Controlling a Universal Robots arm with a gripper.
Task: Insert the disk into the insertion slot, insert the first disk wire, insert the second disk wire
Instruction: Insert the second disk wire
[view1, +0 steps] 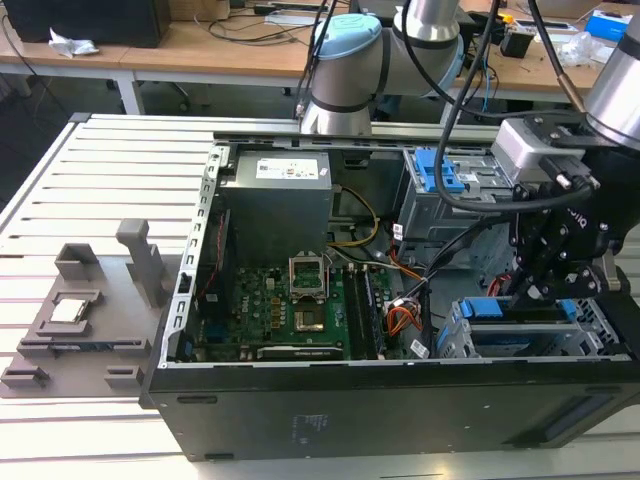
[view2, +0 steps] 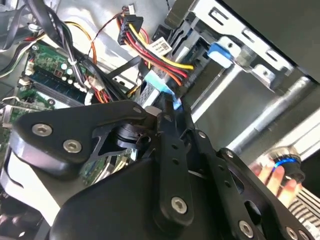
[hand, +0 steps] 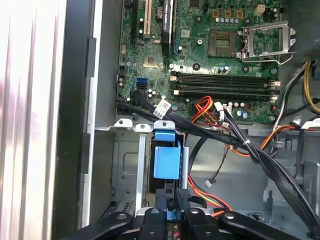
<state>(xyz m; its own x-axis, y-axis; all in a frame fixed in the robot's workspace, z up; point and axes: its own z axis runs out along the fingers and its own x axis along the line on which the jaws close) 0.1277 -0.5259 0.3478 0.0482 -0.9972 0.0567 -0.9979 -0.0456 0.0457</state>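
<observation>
Blue plastic frames the disk (view1: 520, 318), sitting flat in the silver sheet-metal insertion slot (view1: 590, 345) at the exterior view's right, under the black gripper (view1: 530, 290). In the first wrist view, the jaws pinch the disk's (hand: 166, 162) blue edge below the green motherboard (hand: 210, 50). In the second wrist view, the matte black gripper (view2: 167, 112) meets blue plastic beside red and yellow wires (view2: 160, 60).

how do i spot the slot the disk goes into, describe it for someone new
Find the open computer case on the slatted table. At its corner on the exterior view's right, below the gripper, sits the insertion slot, a low silver cage. The taller grey cage stands behind.

Matt black gripper (hand: 172, 212), glossy blue plastic frame (hand: 166, 161)
</observation>
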